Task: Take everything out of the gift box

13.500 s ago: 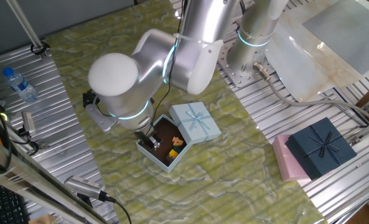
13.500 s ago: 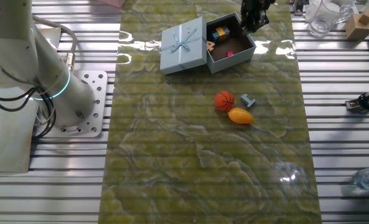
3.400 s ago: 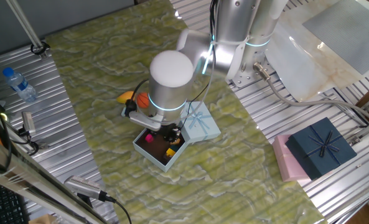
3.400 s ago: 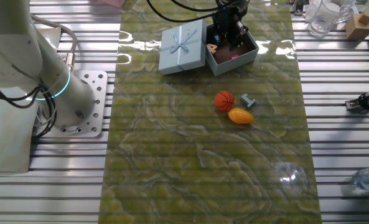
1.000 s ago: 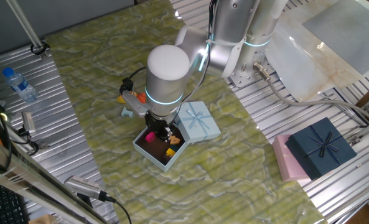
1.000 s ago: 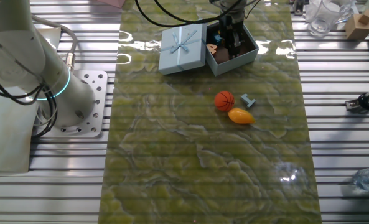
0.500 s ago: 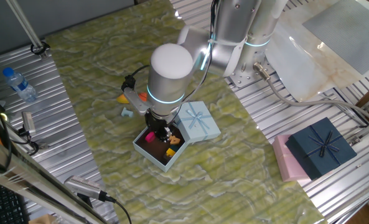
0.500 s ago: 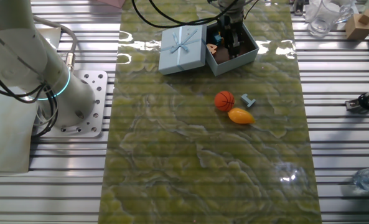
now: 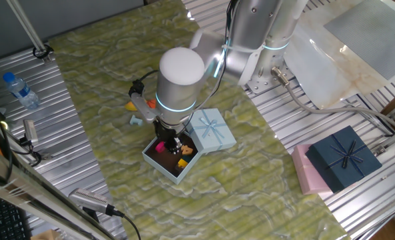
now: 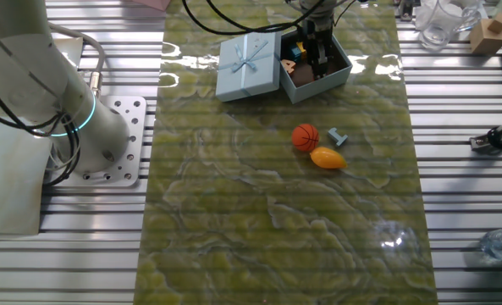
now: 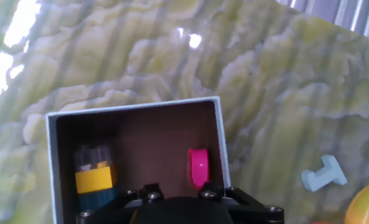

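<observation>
In the other fixed view, going near to far on the green mat (image 10: 276, 212): mango (image 10: 328, 158) lies nearest, w/ basketball (image 10: 306, 137) just beside it on the left and a pale-blue bolt-shaped piece (image 10: 339, 136) just right of the ball. All three are outside and well apart from the box (image 10: 322, 78), which sits far side of the mat, open, brown inside. Lid (image 10: 250, 63) w/ bow lies touching the box's left side.

Gripper (image 10: 318, 56) is down inside the box; fingers visible there in both fixed views, slightly apart.

Hand view: a magenta piece (image 11: 198, 168) stands on edge just beside the box's right wall; a yellow-and-blue block stack (image 11: 93, 180) w/ a clear top sits by the left wall. One fixed view also shows a small orange bit (image 9: 184, 151) near the lid side.

Far right in one fixed view: navy box (image 9: 344, 156) resting on pink box (image 9: 302, 171). Water bottle (image 9: 20, 91) at far left.
</observation>
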